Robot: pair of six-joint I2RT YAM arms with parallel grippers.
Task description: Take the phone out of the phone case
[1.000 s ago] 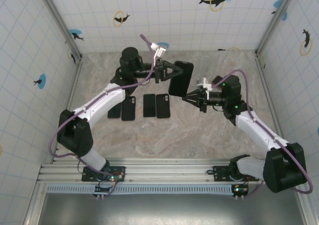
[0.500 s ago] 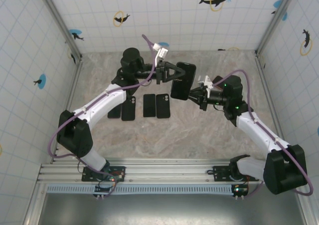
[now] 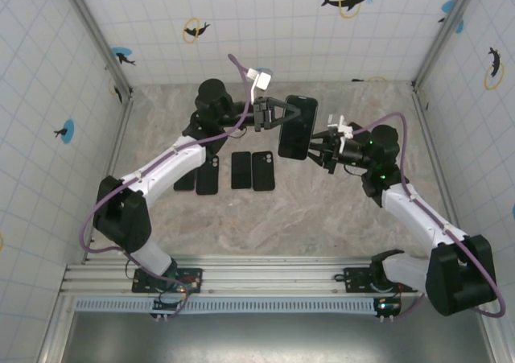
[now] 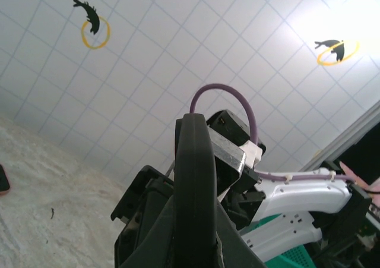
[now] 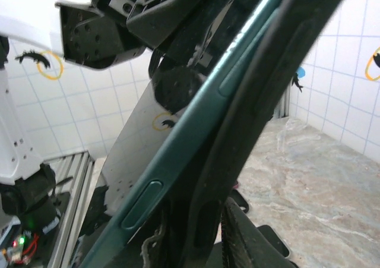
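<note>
The phone case (image 3: 296, 128) is a black slab with the phone inside, held tilted in the air above the table's far middle. My left gripper (image 3: 281, 113) is shut on its left edge. In the left wrist view the case's black rim (image 4: 195, 179) runs up between that gripper's jaws. My right gripper (image 3: 317, 147) sits at the case's lower right edge with its jaws slightly apart. In the right wrist view a dark green phone edge (image 5: 196, 131) with side buttons lies against the black case rim (image 5: 267, 84). That edge passes between my right gripper (image 5: 208, 244), with one finger (image 5: 249, 238) close beside the case.
Three dark phones (image 3: 208, 175) (image 3: 241, 170) (image 3: 263, 171) lie flat in a row on the marble table, below the held case. A fourth dark slab (image 3: 184, 178) lies partly under the left arm. Tiled walls enclose the table on three sides.
My left gripper carried the case slightly right and up. My right gripper moved up at the case's right edge, and its jaws parted a little.
</note>
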